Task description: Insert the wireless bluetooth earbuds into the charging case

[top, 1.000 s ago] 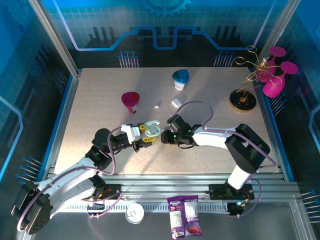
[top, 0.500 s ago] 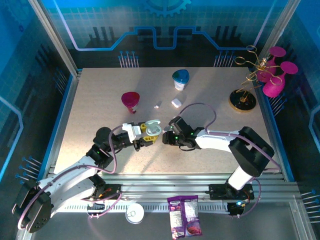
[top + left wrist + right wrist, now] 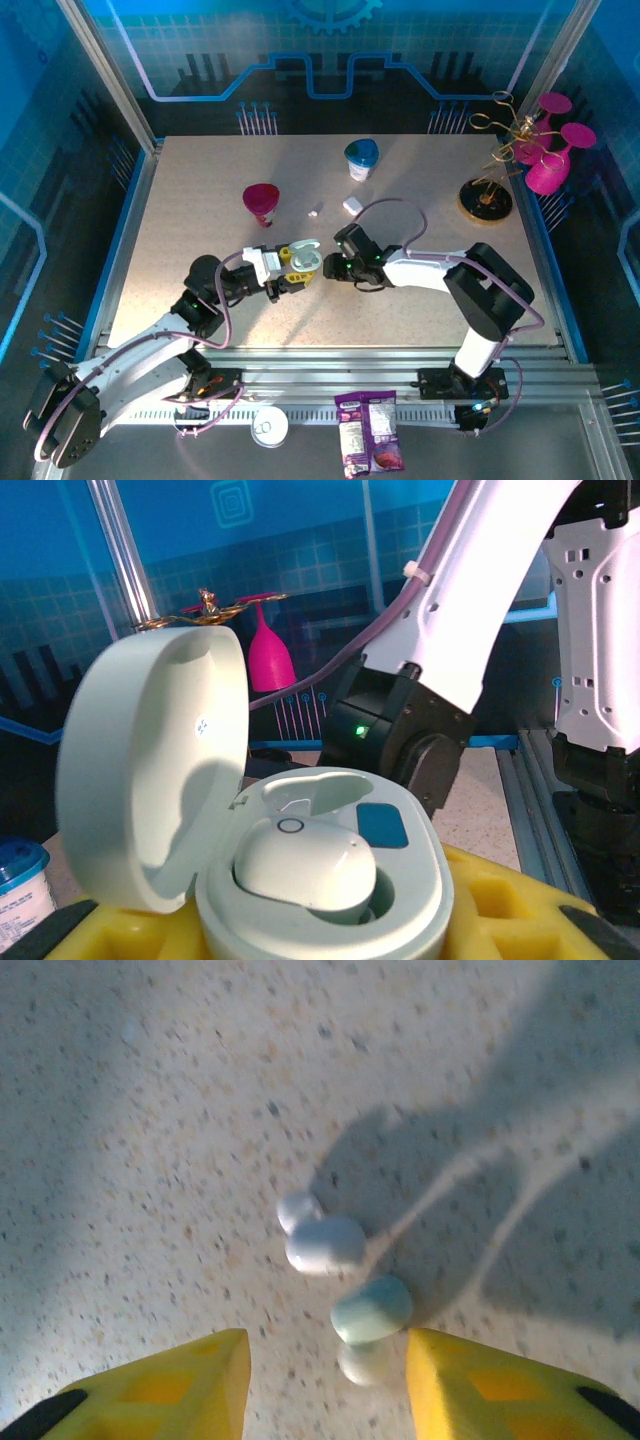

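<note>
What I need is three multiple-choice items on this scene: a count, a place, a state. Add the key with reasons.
1. Earbuds seated in the charging case: A) none; B) one; C) two.
2. The loose pale green earbud lies: A) on the table ahead of the right gripper; B) clamped in its jaws; C) inside the case.
3. The case's lid is: A) shut; B) detached; C) hinged open.
Key: 1B, one seated earbud fills a socket; 2A, it rests on speckled tabletop before open jaws; 3C, the lid stands raised at the base's left.
</note>
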Controlling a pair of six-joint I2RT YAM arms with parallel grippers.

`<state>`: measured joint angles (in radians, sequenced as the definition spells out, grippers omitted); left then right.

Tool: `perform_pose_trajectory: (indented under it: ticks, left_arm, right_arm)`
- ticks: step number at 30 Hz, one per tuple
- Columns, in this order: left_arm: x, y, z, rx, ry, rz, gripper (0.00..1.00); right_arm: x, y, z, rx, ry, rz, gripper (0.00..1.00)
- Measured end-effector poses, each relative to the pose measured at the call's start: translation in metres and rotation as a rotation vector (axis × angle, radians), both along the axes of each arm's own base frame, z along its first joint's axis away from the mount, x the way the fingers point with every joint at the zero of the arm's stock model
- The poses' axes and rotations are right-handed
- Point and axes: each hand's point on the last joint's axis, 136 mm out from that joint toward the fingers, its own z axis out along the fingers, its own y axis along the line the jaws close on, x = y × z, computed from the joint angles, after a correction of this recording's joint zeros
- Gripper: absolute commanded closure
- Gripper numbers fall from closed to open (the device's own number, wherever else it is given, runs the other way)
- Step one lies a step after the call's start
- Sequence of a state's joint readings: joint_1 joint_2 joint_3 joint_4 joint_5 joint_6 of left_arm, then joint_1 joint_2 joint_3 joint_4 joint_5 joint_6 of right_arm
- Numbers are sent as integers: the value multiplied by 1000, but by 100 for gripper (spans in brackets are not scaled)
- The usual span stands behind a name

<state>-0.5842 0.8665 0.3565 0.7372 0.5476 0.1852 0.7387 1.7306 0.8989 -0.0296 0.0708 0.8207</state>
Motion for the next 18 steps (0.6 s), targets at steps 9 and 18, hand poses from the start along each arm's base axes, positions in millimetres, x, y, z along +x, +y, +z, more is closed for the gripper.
perform_pose_trajectory:
  ticks: [9, 18]
  left_arm:
    - [-1, 1, 1, -3, -4, 0, 74]
    - [-2, 2, 1, 4, -2, 5, 74]
  right_arm:
    - [19, 10, -6, -34, -10, 37, 58]
    - [14, -3, -2, -195, -40, 132, 58]
